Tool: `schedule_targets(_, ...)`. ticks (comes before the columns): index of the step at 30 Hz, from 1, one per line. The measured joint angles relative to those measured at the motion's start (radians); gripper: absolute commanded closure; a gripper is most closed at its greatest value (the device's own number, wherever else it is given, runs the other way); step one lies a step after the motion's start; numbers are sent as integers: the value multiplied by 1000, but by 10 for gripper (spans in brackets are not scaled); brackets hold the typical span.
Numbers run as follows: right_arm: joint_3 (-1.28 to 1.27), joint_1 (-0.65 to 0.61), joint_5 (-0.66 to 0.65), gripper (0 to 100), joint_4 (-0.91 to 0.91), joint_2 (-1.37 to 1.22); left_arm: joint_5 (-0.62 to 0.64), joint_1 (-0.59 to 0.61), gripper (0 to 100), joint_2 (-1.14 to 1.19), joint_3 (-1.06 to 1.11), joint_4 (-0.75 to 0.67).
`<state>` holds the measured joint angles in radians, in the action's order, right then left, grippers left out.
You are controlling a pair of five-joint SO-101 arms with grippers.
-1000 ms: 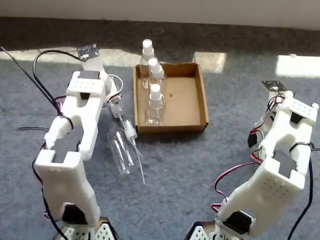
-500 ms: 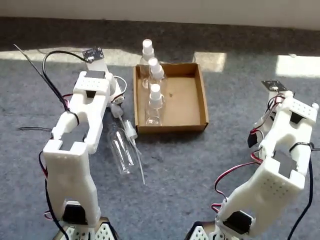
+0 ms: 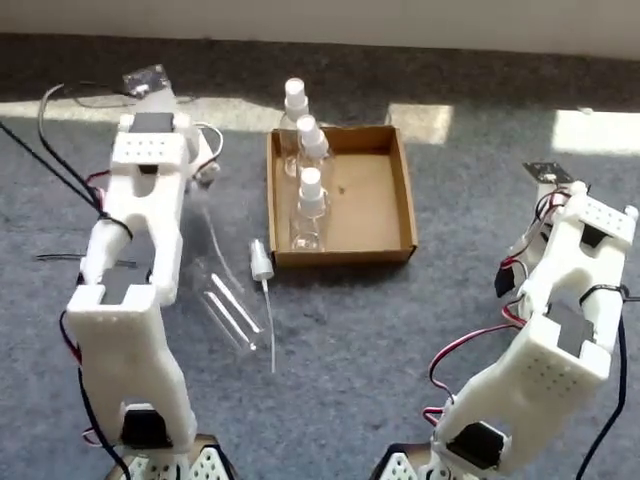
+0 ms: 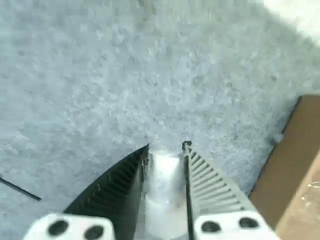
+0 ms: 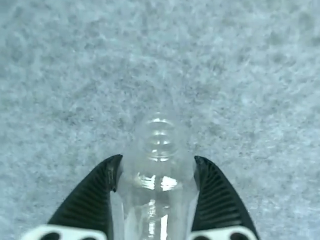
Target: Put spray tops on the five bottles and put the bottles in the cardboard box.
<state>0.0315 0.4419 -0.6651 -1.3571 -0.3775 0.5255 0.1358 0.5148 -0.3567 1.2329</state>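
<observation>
My left claw (image 4: 166, 147) is closed narrowly around a whitish cylinder that I take for a spray top (image 4: 165, 190); in the high view that claw (image 3: 205, 175) sits at the far left, just left of the cardboard box (image 3: 408, 215). My right claw (image 5: 157, 158) grips a clear open bottle (image 5: 159, 175) by its shoulders, with the threaded neck bare and pointing out past the fingertips; that arm is well apart on the right side. Three capped bottles (image 3: 310, 190) stand in a row along the box's left wall. A fourth, the lying bottle (image 3: 228, 305), rests uncapped on the carpet (image 3: 350, 330) near the left arm; a loose spray top (image 3: 262, 262) lies just beside it, its thin tube trailing toward the near side.

I judge the step in hand to be joining the held top to the held bottle. To do it well, I'd bring both claws to the open carpet between the arms; square the neck to the top's axis before closing the gap; lead any dip tube into the mouth first, though I cannot tell whether one hangs from this top; press straight on without side load, since the clear bottle could slip or tilt in the grip.
</observation>
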Motion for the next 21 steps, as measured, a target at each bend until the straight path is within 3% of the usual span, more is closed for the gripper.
schedule_targets(4, 0, -8, 8, 995, -23, 117, 0, 55, 994, -84, -173, 84)
schedule_targets(13, -8, -164, 184, 995, -29, 562, -109, 84, 994, -358, -647, 351)
schedule_targets(18, -158, -259, 275, 995, 23, 847, -152, 87, 994, -549, -836, 480)
schedule_targets(21, -315, -330, 333, 995, 109, 1049, -196, 31, 994, -660, -872, 502)
